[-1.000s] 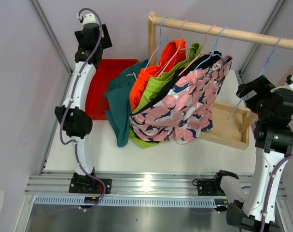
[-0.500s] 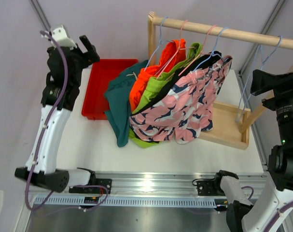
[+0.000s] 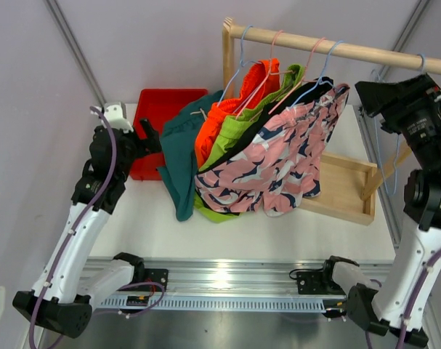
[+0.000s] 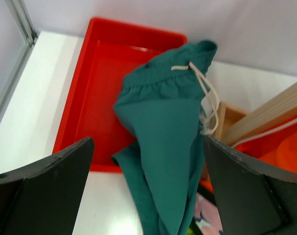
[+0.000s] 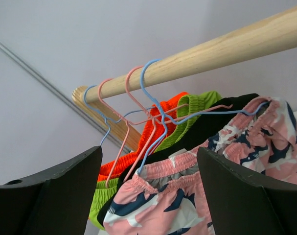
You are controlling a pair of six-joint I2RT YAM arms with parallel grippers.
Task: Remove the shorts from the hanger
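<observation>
The shorts [image 3: 264, 145] hang bunched from the rail [image 3: 336, 49], far centre. Your left pincer [image 3: 146, 138], released, sits just left of the teal pair [image 4: 163, 127]. Your right pincer [image 3: 367, 98], also released, faces the pink pair [image 5: 226, 166] from the right.

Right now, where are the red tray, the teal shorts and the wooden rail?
red tray [image 4: 106, 85]: left wrist view, on its bare floor.
teal shorts [image 4: 163, 127]: left wrist view, on the middle of the cloth, below the waistband.
wooden rail [image 5: 226, 49]: right wrist view, on the bare rod right of the hooks.
</observation>
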